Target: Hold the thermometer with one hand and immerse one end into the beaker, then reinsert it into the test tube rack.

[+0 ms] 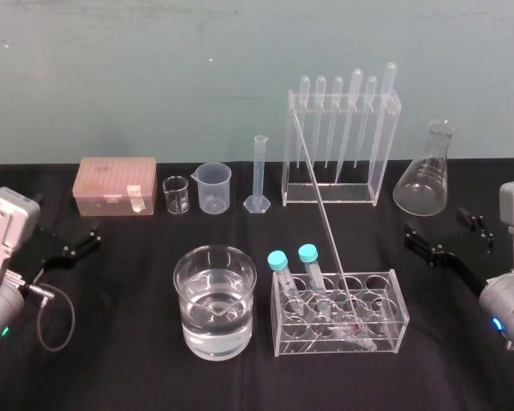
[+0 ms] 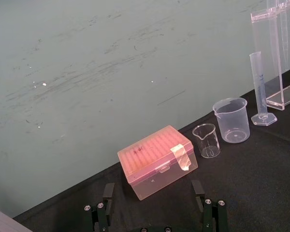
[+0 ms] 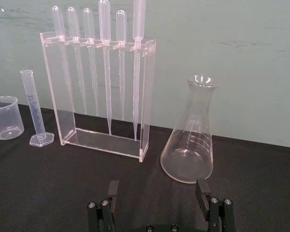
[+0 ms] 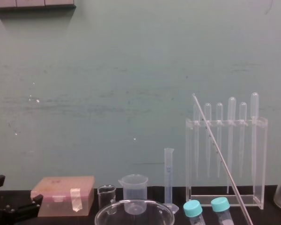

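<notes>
The thermometer (image 1: pixel 325 224), a long thin glass rod, leans back and to the left with its red tip down in the low clear test tube rack (image 1: pixel 396 306); it also crosses the chest view (image 4: pixel 220 154). Two blue-capped tubes (image 1: pixel 293 274) stand in the same rack. Left of the rack sits the wide glass beaker (image 1: pixel 215 300), half full of water. My left gripper (image 1: pixel 75 244) rests open at the table's left side, well away from everything, and the left wrist view shows nothing between its fingers (image 2: pixel 106 193). At the right side my right gripper (image 1: pixel 450 235) is open too and holds nothing.
Along the back stand a pink lidded box (image 1: pixel 116 185), a small glass beaker (image 1: pixel 176 195), a plastic beaker (image 1: pixel 214 187), a slim graduated cylinder (image 1: pixel 259 174), a tall acrylic stand with several pipettes (image 1: pixel 341 141) and a conical flask (image 1: pixel 425 175).
</notes>
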Action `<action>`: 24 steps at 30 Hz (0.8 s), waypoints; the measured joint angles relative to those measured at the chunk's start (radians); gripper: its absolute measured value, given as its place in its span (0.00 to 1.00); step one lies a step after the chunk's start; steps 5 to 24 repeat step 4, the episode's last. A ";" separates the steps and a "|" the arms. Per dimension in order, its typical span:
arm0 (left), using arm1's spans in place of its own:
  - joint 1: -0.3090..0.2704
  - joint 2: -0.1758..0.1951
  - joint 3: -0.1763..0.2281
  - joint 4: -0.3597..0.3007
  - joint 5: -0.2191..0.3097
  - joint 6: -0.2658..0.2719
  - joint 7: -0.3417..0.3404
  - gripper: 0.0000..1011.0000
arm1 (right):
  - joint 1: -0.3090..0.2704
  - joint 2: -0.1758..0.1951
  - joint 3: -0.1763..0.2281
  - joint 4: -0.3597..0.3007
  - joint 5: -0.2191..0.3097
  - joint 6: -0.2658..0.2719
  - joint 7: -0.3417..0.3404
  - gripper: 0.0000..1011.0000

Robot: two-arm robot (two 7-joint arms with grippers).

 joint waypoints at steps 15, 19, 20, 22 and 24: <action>0.000 0.000 0.000 0.000 0.000 0.000 0.000 1.00 | 0.000 0.000 0.000 0.000 0.001 0.000 0.000 0.99; 0.000 0.000 0.000 0.000 0.000 0.000 0.000 1.00 | 0.000 0.000 0.000 0.000 0.001 0.000 0.000 0.99; 0.000 0.000 0.000 0.000 0.000 0.000 0.000 1.00 | 0.000 0.000 0.000 0.000 0.001 0.000 0.000 0.99; 0.000 0.000 0.000 0.000 0.000 0.000 0.000 1.00 | 0.000 0.000 0.000 0.000 0.001 0.000 0.000 0.99; 0.000 0.000 0.000 0.000 0.000 0.000 0.000 1.00 | 0.000 0.000 0.000 0.000 0.001 0.000 0.000 0.99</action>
